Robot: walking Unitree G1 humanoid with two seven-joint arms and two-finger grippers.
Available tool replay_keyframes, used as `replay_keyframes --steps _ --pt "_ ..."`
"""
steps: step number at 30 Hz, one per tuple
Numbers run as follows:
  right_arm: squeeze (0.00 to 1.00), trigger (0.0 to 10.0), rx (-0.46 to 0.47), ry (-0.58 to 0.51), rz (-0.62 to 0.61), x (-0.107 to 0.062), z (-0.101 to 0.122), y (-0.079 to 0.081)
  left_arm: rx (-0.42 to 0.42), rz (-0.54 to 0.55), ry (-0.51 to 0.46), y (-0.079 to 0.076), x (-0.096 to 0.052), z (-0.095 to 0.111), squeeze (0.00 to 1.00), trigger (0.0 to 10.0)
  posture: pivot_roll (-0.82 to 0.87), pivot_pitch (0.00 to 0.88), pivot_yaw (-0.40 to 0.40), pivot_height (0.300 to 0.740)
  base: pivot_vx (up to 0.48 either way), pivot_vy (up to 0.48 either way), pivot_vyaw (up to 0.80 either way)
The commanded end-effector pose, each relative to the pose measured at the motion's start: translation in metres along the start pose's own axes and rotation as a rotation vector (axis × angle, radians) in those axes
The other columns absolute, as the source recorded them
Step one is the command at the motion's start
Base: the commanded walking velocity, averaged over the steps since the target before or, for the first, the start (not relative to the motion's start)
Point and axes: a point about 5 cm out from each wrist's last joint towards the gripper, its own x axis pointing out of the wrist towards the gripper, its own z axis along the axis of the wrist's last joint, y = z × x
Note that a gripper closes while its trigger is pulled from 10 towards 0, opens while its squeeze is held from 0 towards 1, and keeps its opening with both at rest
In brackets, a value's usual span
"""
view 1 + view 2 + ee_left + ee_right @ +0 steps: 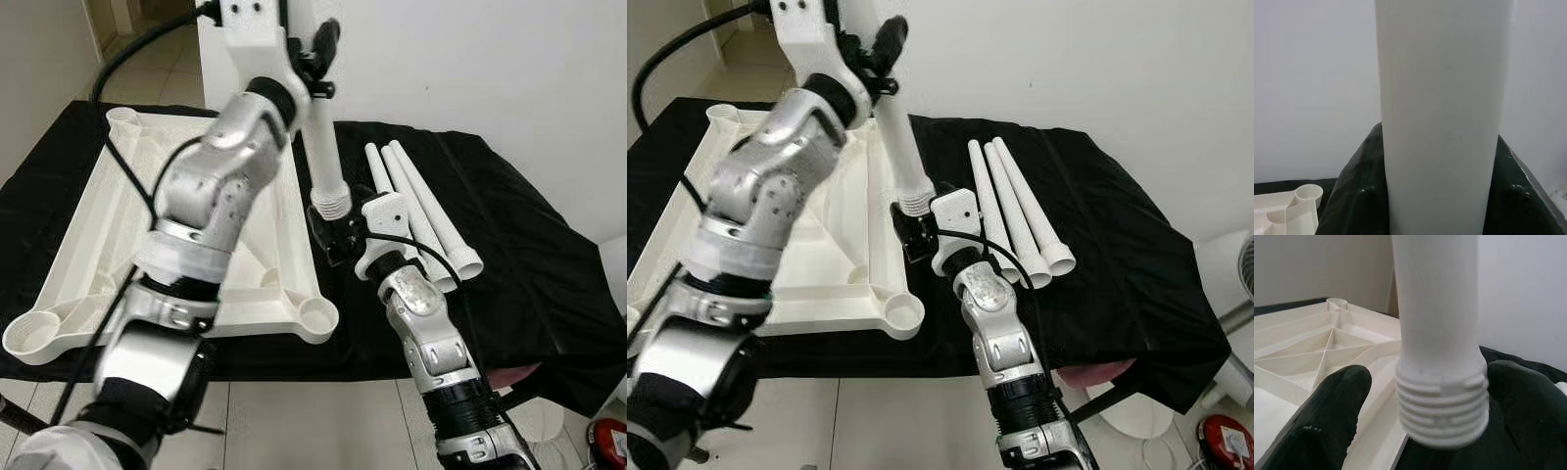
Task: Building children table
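The left hand (315,61) is clamped on a white leg (323,147) held upright. The right hand (1415,396) has its fingers (1327,416) apart around the leg's threaded end (1441,404), beside the upturned tabletop (118,215). No writing is readable.

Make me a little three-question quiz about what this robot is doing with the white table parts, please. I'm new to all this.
1. True or false: the tabletop lies upside down on the black cloth, its ribs and corner sockets facing up.
2. How many loose legs lie side by side on the cloth to the robot's right of the tabletop?
A) one B) three C) five
3. Fill in: the held leg stands nearly upright, its ______ end pointing down.

Key:
1. True.
2. B, three.
3. Threaded. The left gripper holds the leg high up, while the right gripper has a finger either side of the threads.
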Motion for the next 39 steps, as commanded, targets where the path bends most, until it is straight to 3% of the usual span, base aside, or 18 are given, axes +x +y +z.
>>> replay_keyframes --steps 1,5,21,22,24,25,29,30,33,34,35,36,39 --pt "0.00 10.0 -0.017 0.018 0.005 0.004 0.000 0.002 0.004 -0.047 -0.013 -0.015 -0.001 0.001 0.00 10.0 0.01 0.000 -0.105 0.740 0.000 0.000 0.00" --pt "0.00 10.0 -0.022 0.026 -0.021 0.012 0.002 0.000 0.022 -0.087 0.003 -0.025 -0.005 -0.005 0.00 10.0 0.03 0.000 -0.108 0.740 0.000 0.000 0.00" --pt "0.00 10.0 -0.042 0.010 -0.071 0.028 0.017 -0.008 0.074 -0.103 0.019 -0.037 -0.013 -0.016 0.00 10.0 0.03 0.000 -0.101 0.740 0.000 0.000 0.00" --pt "0.00 8.5 -0.040 0.015 -0.068 0.027 0.016 -0.008 0.079 -0.102 0.020 -0.038 -0.013 -0.016 0.00 10.0 0.03 0.000 -0.102 0.740 0.000 0.000 0.00" --pt "0.00 8.5 -0.038 0.018 -0.065 0.027 0.015 -0.008 0.082 -0.101 0.021 -0.038 -0.013 -0.016 0.00 10.0 0.03 0.000 -0.102 0.740 0.000 0.000 0.00" --pt "0.00 6.5 -0.039 0.025 -0.065 0.026 0.014 -0.007 0.084 -0.100 0.021 -0.038 -0.014 -0.016 0.00 10.0 0.03 0.000 -0.102 0.740 0.000 0.000 0.00" --pt "0.00 7.1 -0.037 0.028 -0.065 0.026 0.013 -0.007 0.085 -0.099 0.020 -0.038 -0.014 -0.016 0.00 10.0 0.03 0.000 -0.102 0.740 0.000 0.000 0.00" --pt "0.00 4.4 -0.028 0.040 -0.063 0.026 0.011 -0.006 0.085 -0.096 0.019 -0.038 -0.014 -0.016 0.00 10.0 0.03 0.000 -0.104 0.740 0.000 0.000 0.00" --pt "0.00 4.4 -0.024 0.046 -0.062 0.025 0.010 -0.006 0.085 -0.094 0.018 -0.038 -0.014 -0.016 0.00 10.0 0.03 0.000 -0.104 0.740 0.000 0.000 0.00" --pt "0.00 3.3 -0.021 0.054 -0.060 0.025 0.009 -0.005 0.084 -0.092 0.016 -0.038 -0.014 -0.016 0.00 10.0 0.03 0.000 -0.104 0.740 0.000 0.000 0.00" --pt "0.00 3.3 -0.021 0.054 -0.060 0.025 0.009 -0.005 0.084 -0.092 0.016 -0.038 -0.014 -0.016 0.00 10.0 0.03 0.000 -0.104 0.740 0.000 0.000 0.00" --pt "0.00 0.4 -0.017 0.060 -0.057 0.025 0.008 -0.004 0.085 -0.090 0.015 -0.038 -0.014 -0.015 0.00 10.0 0.03 0.000 -0.104 0.740 0.000 0.000 0.00" --pt "0.00 0.0 -0.014 0.069 -0.053 0.025 0.006 -0.003 0.085 -0.086 0.011 -0.038 -0.014 -0.014 0.00 10.0 0.03 0.000 -0.108 0.740 0.000 0.000 0.00"
